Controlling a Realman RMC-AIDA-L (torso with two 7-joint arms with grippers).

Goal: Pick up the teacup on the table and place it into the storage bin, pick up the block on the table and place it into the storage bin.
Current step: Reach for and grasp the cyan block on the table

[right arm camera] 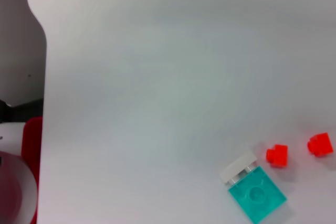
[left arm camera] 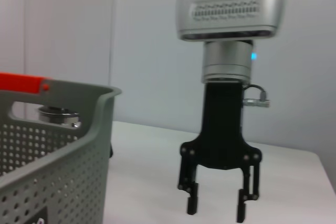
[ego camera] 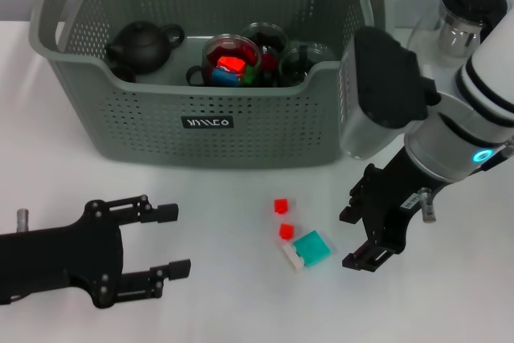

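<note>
White table (ego camera: 241,295): right gripper (ego camera: 360,236) jaws wide, empty, beside teal block (ego camera: 312,247); left gripper (ego camera: 175,240) open, moving.

Storage bin (ego camera: 161,110): grey perforated plastic, matt. Teapot (ego camera: 140,44) inside: dark, matt, clay-looking. Cups (ego camera: 233,58) beside it: clear glossy glass. Teal block (ego camera: 312,247) on table (ego camera: 241,311): shiny smooth plastic. Table: white, smooth, matt-ish.

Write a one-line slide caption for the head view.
Right gripper open beside the teal block and two red blocks on the table, in front of the storage bin.
</note>
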